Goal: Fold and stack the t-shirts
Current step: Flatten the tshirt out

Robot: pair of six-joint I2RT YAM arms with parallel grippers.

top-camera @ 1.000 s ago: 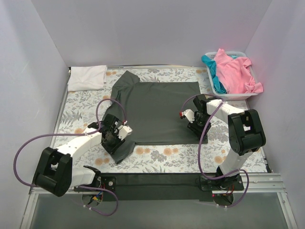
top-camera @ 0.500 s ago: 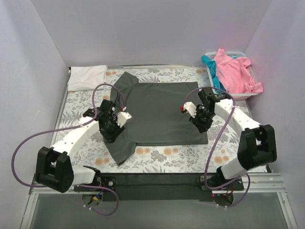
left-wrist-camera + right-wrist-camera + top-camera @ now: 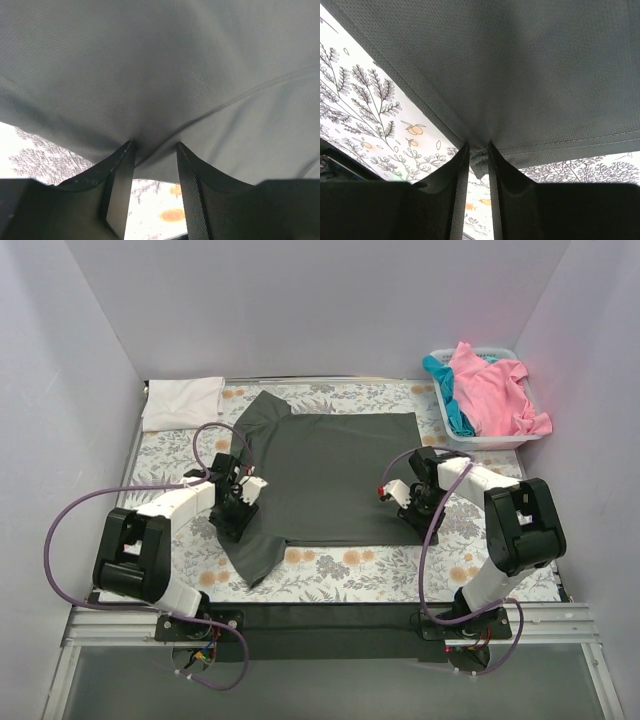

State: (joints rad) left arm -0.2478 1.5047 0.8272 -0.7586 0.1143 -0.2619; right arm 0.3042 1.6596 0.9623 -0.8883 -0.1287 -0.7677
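Note:
The dark charcoal t-shirt (image 3: 335,475) lies spread flat on the floral table cloth. My left gripper (image 3: 237,502) sits at its left edge above the near sleeve. In the left wrist view the gripper (image 3: 155,145) stands open, with the raised cloth (image 3: 160,65) lying across its fingertips. At the shirt's right hem my right gripper (image 3: 415,508) is slightly open at the cloth. The right wrist view shows the hem corner (image 3: 480,160) between that gripper's parted fingertips. A folded white t-shirt (image 3: 182,402) lies at the back left. The pink (image 3: 490,390) and teal (image 3: 448,395) t-shirts are heaped in the basket.
A white plastic basket (image 3: 480,443) stands at the back right. The floral table cloth (image 3: 400,565) covers the table between pale walls on three sides. Purple cables loop off both arms over the cloth.
My left gripper moved away from me along the shirt's left edge, and its jaws widened. The right jaws narrowed at the hem; that arm swung out and back.

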